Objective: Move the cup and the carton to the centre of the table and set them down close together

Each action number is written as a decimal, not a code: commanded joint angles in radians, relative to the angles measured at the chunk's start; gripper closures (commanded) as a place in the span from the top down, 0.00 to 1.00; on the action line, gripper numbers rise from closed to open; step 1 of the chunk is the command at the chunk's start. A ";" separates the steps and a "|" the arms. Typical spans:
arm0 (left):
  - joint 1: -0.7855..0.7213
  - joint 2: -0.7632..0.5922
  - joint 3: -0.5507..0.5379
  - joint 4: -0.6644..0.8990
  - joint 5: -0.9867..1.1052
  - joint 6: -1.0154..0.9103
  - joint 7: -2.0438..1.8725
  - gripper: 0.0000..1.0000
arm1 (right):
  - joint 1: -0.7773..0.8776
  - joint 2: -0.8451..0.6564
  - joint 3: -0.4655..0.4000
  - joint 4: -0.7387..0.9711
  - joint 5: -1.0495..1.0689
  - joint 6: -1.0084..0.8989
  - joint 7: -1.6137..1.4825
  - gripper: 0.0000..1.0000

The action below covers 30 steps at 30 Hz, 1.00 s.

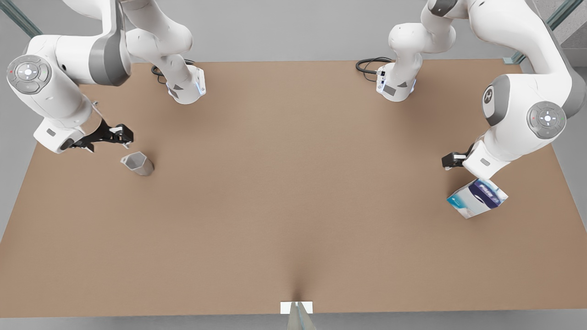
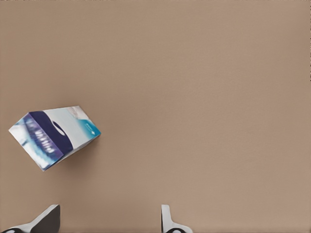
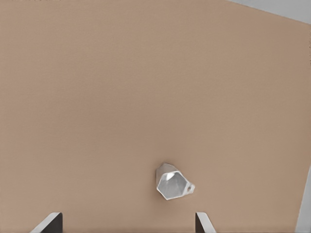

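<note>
The light-grey cup (image 1: 137,163) stands on the brown table (image 1: 293,192) at the front view's left. My right gripper (image 1: 123,136) hovers just above and behind it. In the right wrist view the cup (image 3: 172,182) lies below the right gripper (image 3: 126,224), whose fingers are spread open and hold nothing. The white, navy and teal carton (image 1: 477,198) sits at the front view's right. My left gripper (image 1: 452,160) hangs above the table just behind the carton. In the left wrist view the carton (image 2: 53,136) is off to one side of the left gripper (image 2: 109,223), which is open and holds nothing.
Both arm bases (image 1: 185,87) (image 1: 396,85) stand at the table's far edge with black cables beside them. A small white marker (image 1: 296,307) sits at the middle of the near edge. A wide stretch of bare tabletop lies between cup and carton.
</note>
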 commanded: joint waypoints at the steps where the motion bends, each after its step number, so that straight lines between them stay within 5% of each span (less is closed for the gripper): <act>1: -0.002 0.000 0.001 0.000 -0.001 -0.001 0.000 1.00 | -0.005 0.000 0.000 -0.001 0.000 0.000 0.000 1.00; 6: -0.001 -0.005 0.008 0.000 0.009 -0.021 -0.002 1.00 | -0.007 0.051 0.001 -0.141 0.086 0.032 0.353 1.00; 8: -0.004 -0.005 0.008 0.000 0.009 -0.048 -0.011 1.00 | -0.008 -0.046 0.001 -0.372 0.094 0.215 0.371 1.00; 13: -0.004 -0.003 0.005 0.000 0.005 -0.048 -0.009 1.00 | -0.085 -0.145 0.001 -0.589 0.094 0.388 0.356 1.00; 30: -0.014 -0.003 0.002 -0.001 0.007 -0.074 -0.015 1.00 | -0.180 -0.026 0.006 -0.754 0.089 0.630 0.290 1.00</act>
